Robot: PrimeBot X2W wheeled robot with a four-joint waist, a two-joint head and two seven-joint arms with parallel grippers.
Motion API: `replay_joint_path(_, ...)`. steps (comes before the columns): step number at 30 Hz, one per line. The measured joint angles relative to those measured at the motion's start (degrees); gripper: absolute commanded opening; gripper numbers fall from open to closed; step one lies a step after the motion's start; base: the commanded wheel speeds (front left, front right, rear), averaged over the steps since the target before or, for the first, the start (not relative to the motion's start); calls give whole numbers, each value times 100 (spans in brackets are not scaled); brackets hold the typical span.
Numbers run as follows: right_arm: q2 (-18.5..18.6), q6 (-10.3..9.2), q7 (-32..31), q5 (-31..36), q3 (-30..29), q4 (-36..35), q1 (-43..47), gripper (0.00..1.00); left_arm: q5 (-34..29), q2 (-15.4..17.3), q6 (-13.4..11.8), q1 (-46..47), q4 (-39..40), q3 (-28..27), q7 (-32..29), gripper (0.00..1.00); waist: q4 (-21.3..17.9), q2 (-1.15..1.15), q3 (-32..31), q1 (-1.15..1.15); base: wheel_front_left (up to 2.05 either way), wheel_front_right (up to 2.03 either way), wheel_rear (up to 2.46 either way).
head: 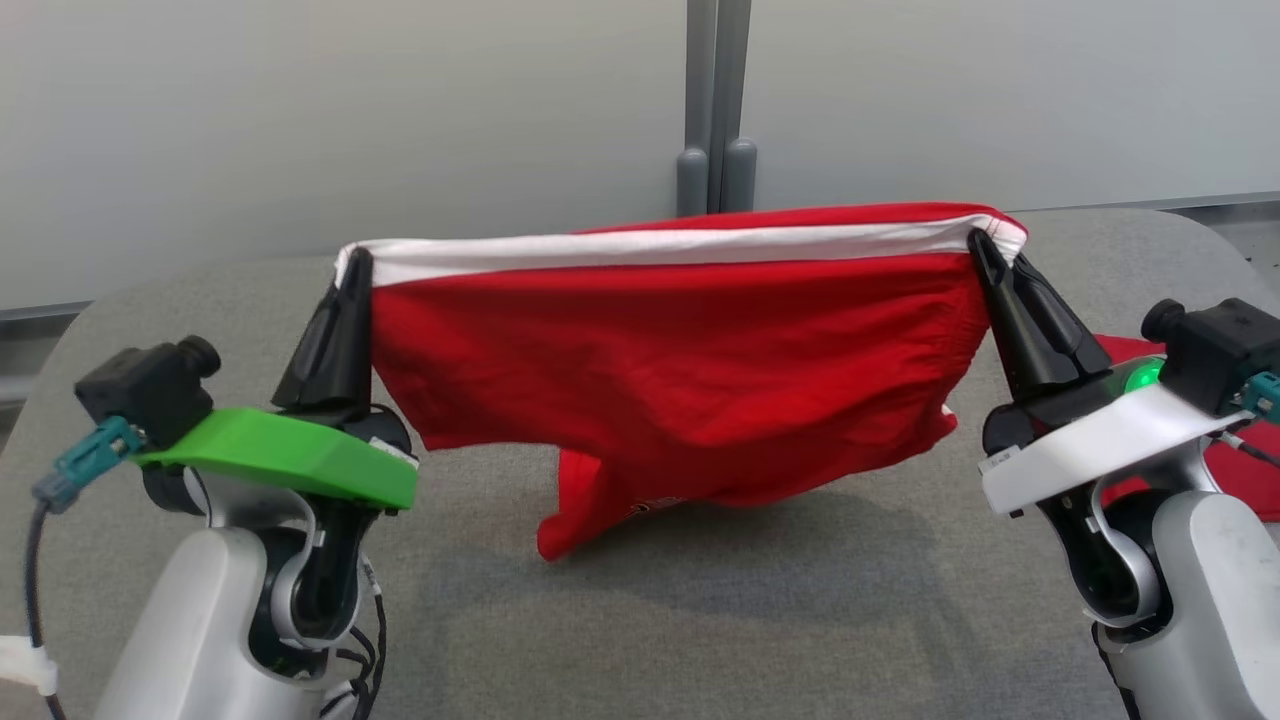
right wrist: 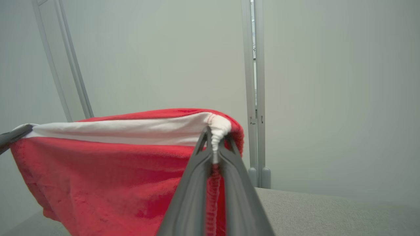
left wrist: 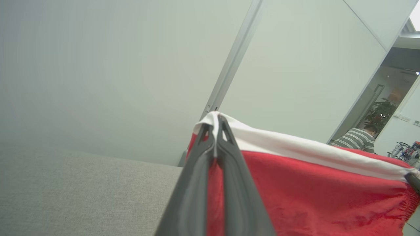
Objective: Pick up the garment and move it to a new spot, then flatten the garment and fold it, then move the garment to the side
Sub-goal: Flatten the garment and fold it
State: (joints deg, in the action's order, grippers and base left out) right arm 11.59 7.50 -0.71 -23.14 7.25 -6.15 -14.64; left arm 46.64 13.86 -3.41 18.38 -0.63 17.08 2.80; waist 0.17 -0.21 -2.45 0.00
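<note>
i have the garment (head: 680,380), red with a white band along its top edge, strung between both arms above the grey table (head: 700,640). my left gripper (head: 357,265) is clenched on the left end of that band. in the left wrist view the white edge folds over the tips of the two fingers (left wrist: 238,183), and the red cloth hangs away to that view's right. my right gripper (head: 985,248) is clamped on the right end, where the band bunches into a pleated ridge between the fingertips in the right wrist view. the band runs taut and nearly level from one grip to the other. below it the cloth sags, and one lower corner dips to the table nearer my left arm; i cannot tell if it touches. a second red cloth (head: 1245,470) lies on the table behind my right wrist.
</note>
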Motion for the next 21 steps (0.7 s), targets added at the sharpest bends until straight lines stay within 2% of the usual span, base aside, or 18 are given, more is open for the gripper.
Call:
replay_joint_path(5,2,0,-359,-51,-87,-555,35,0,-27,240,-248,41,825,-125,-311,0,-54,0,3,0,0,0,0)
replay_joint_path(9,31,0,-582,-99,-31,-495,-132,0,-44,434,-349,309,935,-212,-569,0,-72,0,94,0,0,0,0)
replay_joint_path(15,153,0,-704,-162,308,368,-1132,0,-160,584,-286,1111,244,-146,-870,0,-66,0,360,0,0,0,0)
replay_joint_path(21,53,4,-337,-107,730,1774,-2820,0,-409,646,-162,2474,-1094,-216,-748,0,-27,0,795,0,0,0,0)
